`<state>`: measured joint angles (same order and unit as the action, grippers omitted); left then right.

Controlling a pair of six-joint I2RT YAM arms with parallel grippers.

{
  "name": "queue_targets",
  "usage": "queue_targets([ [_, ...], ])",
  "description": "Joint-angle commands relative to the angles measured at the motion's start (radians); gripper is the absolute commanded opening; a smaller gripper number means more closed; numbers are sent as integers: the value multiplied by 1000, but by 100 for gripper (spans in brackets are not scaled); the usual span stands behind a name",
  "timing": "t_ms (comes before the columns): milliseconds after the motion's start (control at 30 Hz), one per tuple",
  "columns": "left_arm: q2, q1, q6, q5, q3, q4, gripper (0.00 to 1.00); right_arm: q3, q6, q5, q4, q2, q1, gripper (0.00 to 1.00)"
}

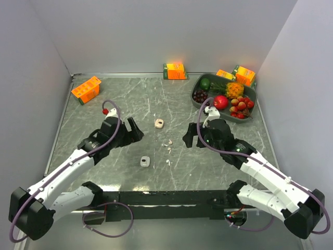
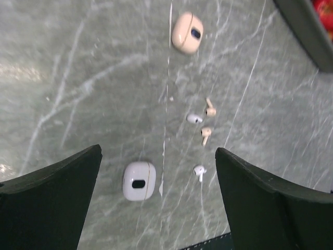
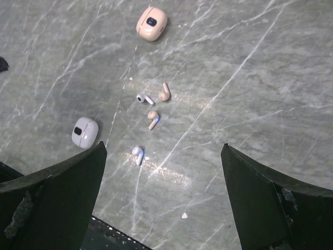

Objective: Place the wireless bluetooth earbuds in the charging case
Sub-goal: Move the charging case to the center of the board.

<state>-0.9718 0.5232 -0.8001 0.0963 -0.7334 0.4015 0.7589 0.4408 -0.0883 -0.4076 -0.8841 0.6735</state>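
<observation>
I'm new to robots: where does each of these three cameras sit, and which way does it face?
Top external: above and behind the arms, looking down at the table; both arms, left end effector and right end effector show.
Left wrist: on the left arm, facing down at the earbuds; its fingers show.
Right wrist: on the right arm, facing down too; its fingers show.
Shared by both wrists: beige case, white case, four earbuds.

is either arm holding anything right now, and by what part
Nothing is held: left gripper and right gripper are open, and the earbuds lie loose.
</observation>
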Motion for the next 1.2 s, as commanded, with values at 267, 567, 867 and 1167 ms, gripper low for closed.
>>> queue_targets([
  [267, -442, 52, 104, 94, -329, -18, 99, 96, 53, -1, -23, -30, -2, 99],
  [567, -705, 61, 39, 117, -443, -61, 89, 48, 76, 16, -8, -56, -2, 100],
  [867, -873, 110, 102, 164, -586, -69, 99, 46, 47, 19, 3, -82, -2, 100],
  [1167, -1047, 123, 206, 249, -768, 45, 99, 28, 42, 1, -53, 14, -2, 100],
])
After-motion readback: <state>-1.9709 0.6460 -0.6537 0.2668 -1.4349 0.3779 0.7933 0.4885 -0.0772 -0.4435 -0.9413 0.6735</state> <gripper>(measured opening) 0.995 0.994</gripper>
